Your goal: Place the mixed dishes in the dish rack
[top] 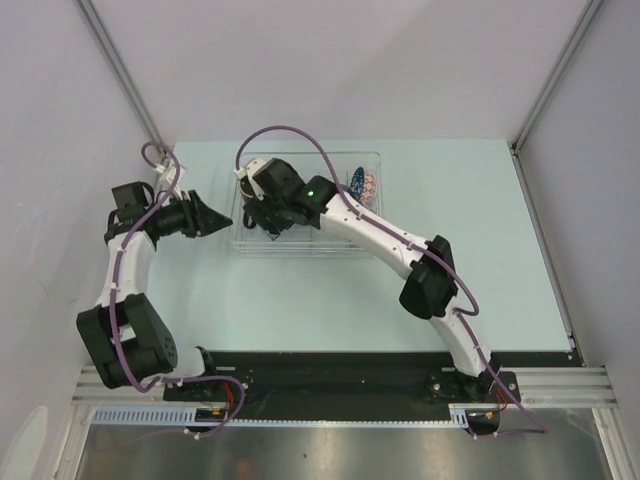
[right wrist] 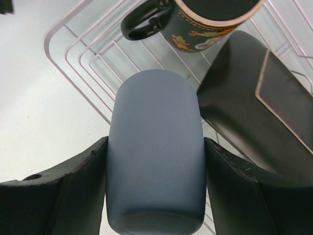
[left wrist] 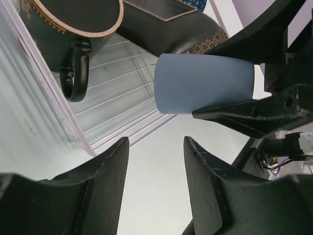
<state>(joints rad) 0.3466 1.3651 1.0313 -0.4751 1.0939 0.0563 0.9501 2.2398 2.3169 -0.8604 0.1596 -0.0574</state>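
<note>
Even, diffuse overhead light, bright throughout; shadows faint and soft. Top view sharp; steel strip (top: 350, 455) at 6 o'clock carries dull glare. Right wrist view: right gripper's fingers (right wrist: 73, 196) slightly soft at 6 o'clock, small light-blue cup (right wrist: 155, 147) evenly lit, matte.

The pale green surface (top: 520, 300) fills the frame centre. Grey wall panels (top: 50, 150) enclose it at left, right and top, meeting at two metal corner posts (top: 120, 70). A black base plate (top: 330, 365), an aluminium rail (top: 560, 385) and a brushed metal sheet (top: 330, 455) span the lower edge.
</note>
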